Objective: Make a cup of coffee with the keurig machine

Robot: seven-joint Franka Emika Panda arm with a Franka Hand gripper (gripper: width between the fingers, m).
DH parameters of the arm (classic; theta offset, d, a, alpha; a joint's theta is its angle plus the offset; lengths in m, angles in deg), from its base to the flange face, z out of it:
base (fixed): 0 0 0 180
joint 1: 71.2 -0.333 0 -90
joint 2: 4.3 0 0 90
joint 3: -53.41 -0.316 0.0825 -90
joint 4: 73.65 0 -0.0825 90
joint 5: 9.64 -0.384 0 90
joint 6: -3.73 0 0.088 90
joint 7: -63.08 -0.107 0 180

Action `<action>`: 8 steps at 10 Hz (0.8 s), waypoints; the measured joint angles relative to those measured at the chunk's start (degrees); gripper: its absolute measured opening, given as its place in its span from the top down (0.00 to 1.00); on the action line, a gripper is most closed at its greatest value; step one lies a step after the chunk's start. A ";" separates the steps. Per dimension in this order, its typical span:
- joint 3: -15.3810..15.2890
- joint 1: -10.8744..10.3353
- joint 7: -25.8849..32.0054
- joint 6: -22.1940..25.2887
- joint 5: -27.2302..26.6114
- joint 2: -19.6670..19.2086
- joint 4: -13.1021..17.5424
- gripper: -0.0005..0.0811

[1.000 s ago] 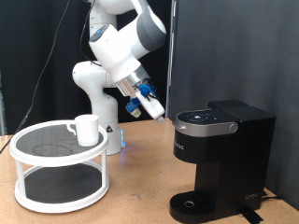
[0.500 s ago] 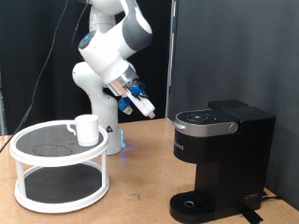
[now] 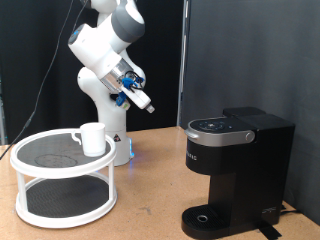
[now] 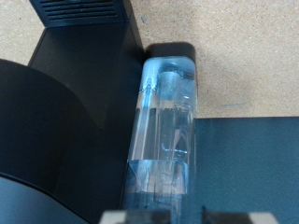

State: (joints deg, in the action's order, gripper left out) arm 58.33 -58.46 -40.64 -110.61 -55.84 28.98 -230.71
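The cup (image 3: 92, 138) stands upright on the top tier of the white stand (image 3: 60, 172), its handle turned to about 9 o'clock in the exterior view, and nothing touches it. The machine (image 3: 235, 165) sits well apart from it on the table (image 3: 150, 190), at about 4 o'clock from the cup, with its lid (image 3: 222, 127) down and its drip base (image 3: 205, 220) bare, so no cup is in place for brewing yet. The gripper (image 3: 143, 100) hangs in the air between the two, at about 1 o'clock from the cup and 10 o'clock from the machine's lid. Over the last second it has swung away from the lid, where it was close to the front edge, and has moved up and towards the exterior view's left, closer to the stand. I judge that the arm has left the machine and is turning towards the cup's side of the table. I cannot tell whether the fingers are open or closed, and no picture shows anything between them. The wrist view looks down along the machine's black body onto its clear tank (image 4: 166, 121), with bare table beyond.
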 joint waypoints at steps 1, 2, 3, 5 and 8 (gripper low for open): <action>0.16 0.00 0.00 1.02 -0.03 0.14 -0.01 0.99; 0.88 0.02 0.00 2.75 -0.60 1.16 -0.01 0.99; 2.08 0.11 -0.14 4.34 -1.32 3.02 -0.04 0.99; 3.54 1.81 -3.95 5.71 -1.17 7.14 -0.08 0.99; 5.46 6.04 -8.07 10.85 3.20 11.86 0.72 0.99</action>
State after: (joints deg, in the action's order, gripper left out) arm 63.79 -52.42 -48.71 -99.76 -52.64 40.83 -229.99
